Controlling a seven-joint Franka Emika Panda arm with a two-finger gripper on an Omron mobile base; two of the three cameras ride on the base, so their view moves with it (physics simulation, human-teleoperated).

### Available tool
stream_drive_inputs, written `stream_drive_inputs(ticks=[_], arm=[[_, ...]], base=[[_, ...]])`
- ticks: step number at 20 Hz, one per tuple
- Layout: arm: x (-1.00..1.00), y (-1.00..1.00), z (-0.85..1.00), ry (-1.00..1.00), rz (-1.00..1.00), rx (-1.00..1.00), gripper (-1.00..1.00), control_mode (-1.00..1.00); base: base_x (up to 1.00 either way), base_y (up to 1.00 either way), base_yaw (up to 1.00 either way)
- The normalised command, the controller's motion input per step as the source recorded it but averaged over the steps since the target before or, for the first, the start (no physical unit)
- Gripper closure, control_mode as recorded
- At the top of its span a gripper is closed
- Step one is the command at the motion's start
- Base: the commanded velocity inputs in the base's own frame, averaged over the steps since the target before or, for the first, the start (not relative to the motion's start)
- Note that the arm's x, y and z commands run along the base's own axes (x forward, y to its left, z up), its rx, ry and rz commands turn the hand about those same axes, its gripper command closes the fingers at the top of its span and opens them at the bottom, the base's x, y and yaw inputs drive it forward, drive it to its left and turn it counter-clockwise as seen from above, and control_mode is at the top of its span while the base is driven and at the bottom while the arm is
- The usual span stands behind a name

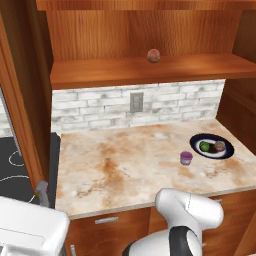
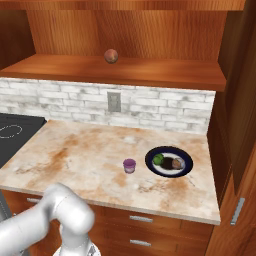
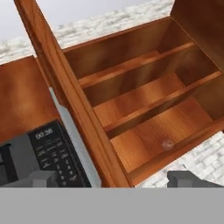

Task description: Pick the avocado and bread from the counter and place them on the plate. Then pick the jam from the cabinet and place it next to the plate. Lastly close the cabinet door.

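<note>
Looking from the left base view: beige counter [image 1: 125, 165] w/ rust blotches, brick backsplash behind. Plate [image 1: 227, 152] sits far right, holding the green avocado [image 1: 204, 146] and the grey-brown bread [image 1: 219, 146], side by side. Purple jam [image 1: 186, 158] jar stands upright on the counter just left of the plate, apart from it. Reddish ball [image 1: 153, 55] rests on the cabinet [image 1: 140, 70] shelf above. White arm elbow rises bottom right.

Right base view: same layout. Plate [image 2: 186, 167] near the counter [image 2: 75, 160]'s right end, avocado [image 2: 158, 159] and bread [image 2: 176, 162] on it, jam [image 2: 129, 165] just to its left. Ball [image 2: 111, 56] on the shelf. Black stovetop [image 2: 15, 130] at left.

Hand view: tilted look up into the open cabinet [image 3: 148, 100], bare plank shelves, a door edge [image 3: 70, 96] running diagonally. Gripper [image 3: 116, 178] fingertips spread wide apart, holding nothing. Microwave [image 3: 30, 153] panel at lower left; its clock seems to read "00:38", other button text too small to read.

Judgement: food and jam look placed; door closing remains. Risk: a badly angled push could slip off the door edge, or the swinging arm could clip the shelf and leave the door ajar.
</note>
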Motion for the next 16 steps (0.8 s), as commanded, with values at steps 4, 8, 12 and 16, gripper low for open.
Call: stream_drive_inputs(ticks=[4, 8, 12, 16], arm=[[0.75, -0.14, 0.0, 0.16, -0.19, 0.0, -1.0, -1.0], [0.67, -0.29, -0.02, 0.14, -0.25, -0.02, -1.0, -1.0], [0.61, -0.53, -0.16, 0.15, -0.23, -0.03, -1.0, -1.0], [0.57, -0.62, -0.24, 0.16, -0.23, -0.04, -1.0, -1.0]], base=[[0.0, 0.0, 0.0], [0.0, 0.0, 0.0], [0.0, 0.0, 0.0], [0.0, 0.0, 0.0]])
